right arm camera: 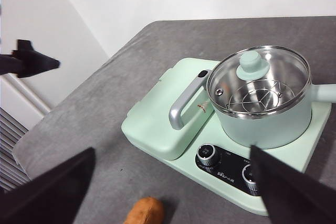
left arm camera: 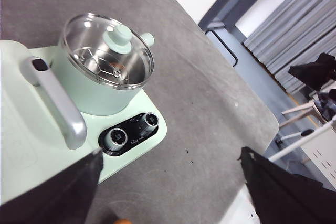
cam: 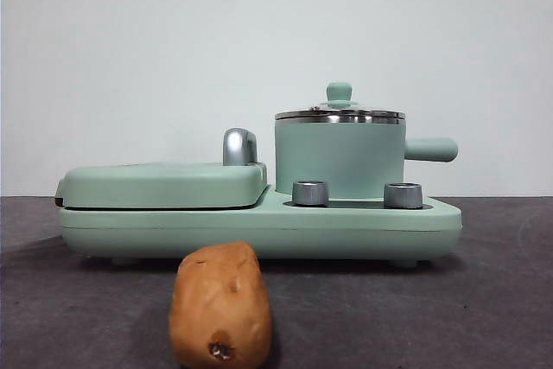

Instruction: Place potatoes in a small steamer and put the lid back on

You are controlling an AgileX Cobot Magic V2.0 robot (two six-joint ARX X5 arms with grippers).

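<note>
The orange-brown potato (cam: 220,307) lies on the grey table in front of the appliance, its dark eye spot facing the front camera; its end shows in the right wrist view (right arm camera: 145,211). The small mint-green steamer (cam: 340,159) stands on the right side of the appliance base, with the lid (cam: 340,111) on it. Both show in the left wrist view, the steamer (left arm camera: 94,90) and the lid (left arm camera: 107,51), and in the right wrist view, the steamer (right arm camera: 273,124) and the lid (right arm camera: 259,81). My left gripper (left arm camera: 168,182) and right gripper (right arm camera: 173,187) hover high above the table, both open and empty.
The flat mint-green griddle cover (cam: 164,184) with a chrome handle (cam: 239,146) takes up the left of the appliance. Two knobs (cam: 310,193) sit on the base in front of the steamer. The steamer's side handle (cam: 430,149) points right. Grey table lies all around.
</note>
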